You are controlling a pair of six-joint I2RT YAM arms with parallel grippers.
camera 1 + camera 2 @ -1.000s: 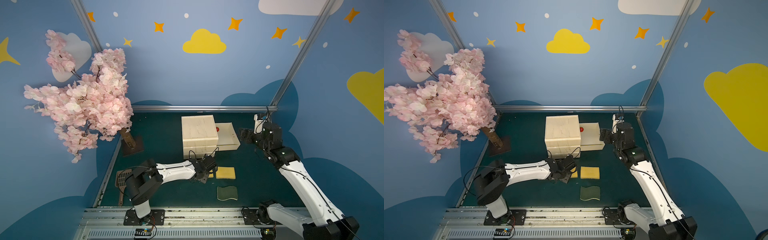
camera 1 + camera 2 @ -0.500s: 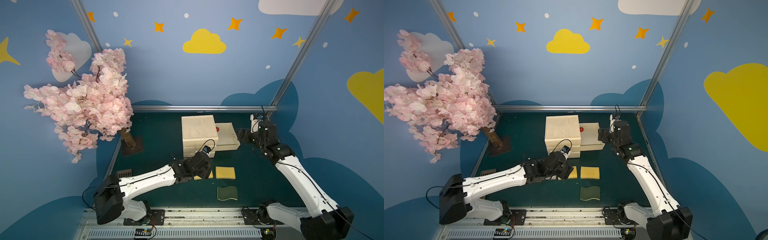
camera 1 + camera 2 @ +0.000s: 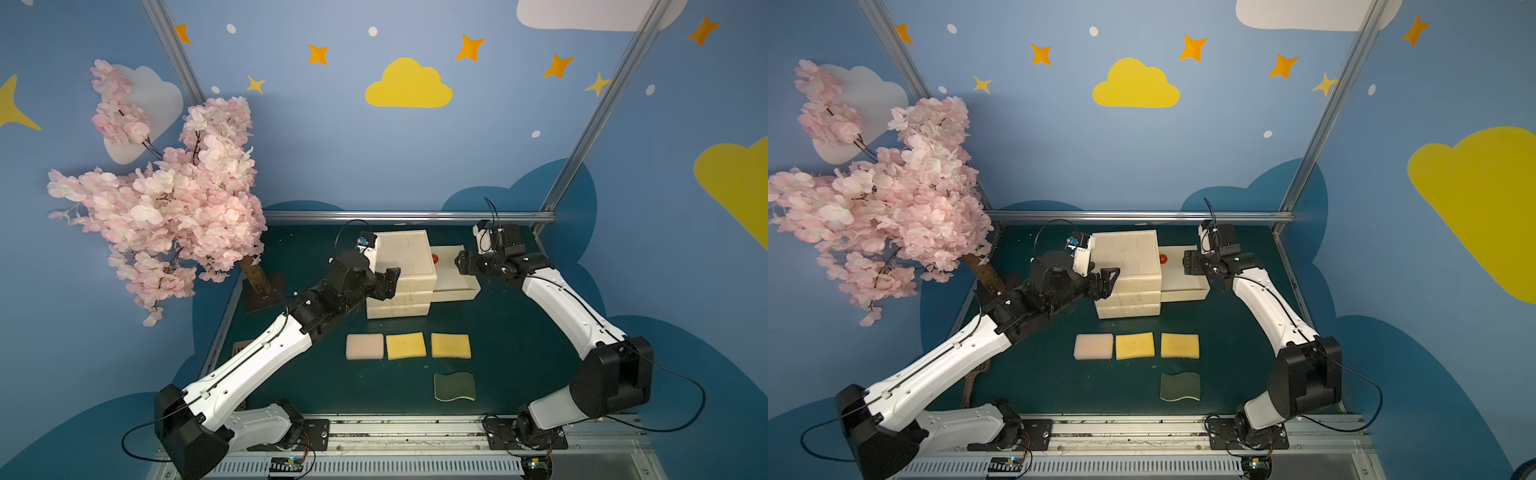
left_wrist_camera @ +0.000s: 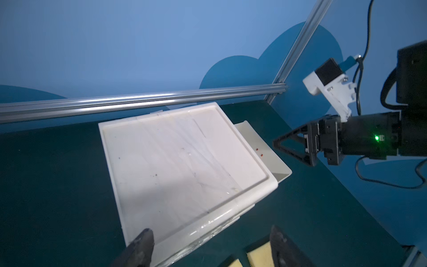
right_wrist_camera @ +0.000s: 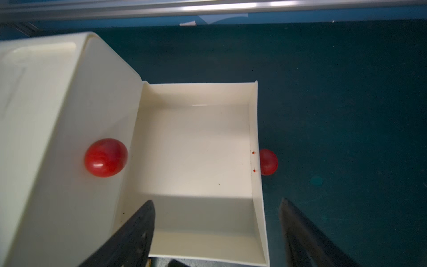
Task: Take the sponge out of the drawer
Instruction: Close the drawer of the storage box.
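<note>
At 12 o'clock on the dark green table [image 3: 519, 353], a white cabinet [image 3: 401, 253] is seen in both top views, with one drawer [image 3: 455, 294] pulled out of it toward 3 o'clock. The drawer's floor is shown bare in the right wrist view. A red knob [image 5: 106, 157] is fixed on the cabinet face above the drawer, and a second red knob [image 5: 268, 162] is seen on the drawer's outer front wall.

Toward 6 o'clock of the cabinet, three sponges are laid flat in a row on the table, apart from the cabinet. A pink sponge [image 3: 364, 346] is placed at the 9 o'clock end, a yellow sponge [image 3: 406, 345] just beside it in the middle, and a second yellow sponge [image 3: 451, 345] at the 3 o'clock end. A green sponge [image 3: 454, 386] with wavy edges is laid nearer 6 o'clock, close to the second yellow sponge but not touching it.

The left hand [image 3: 392, 284] is held by the cabinet's 9 o'clock side. Its fingers [image 4: 141, 245] are spread wide and nothing is gripped between them. Whether the cabinet is touched cannot be told. The right hand [image 3: 459, 263] is held over the drawer's 3 o'clock end with its fingers [image 5: 136, 233] also spread wide, and nothing is held by it. A pink blossom tree [image 3: 166, 208] is stood at 10 o'clock.
</note>
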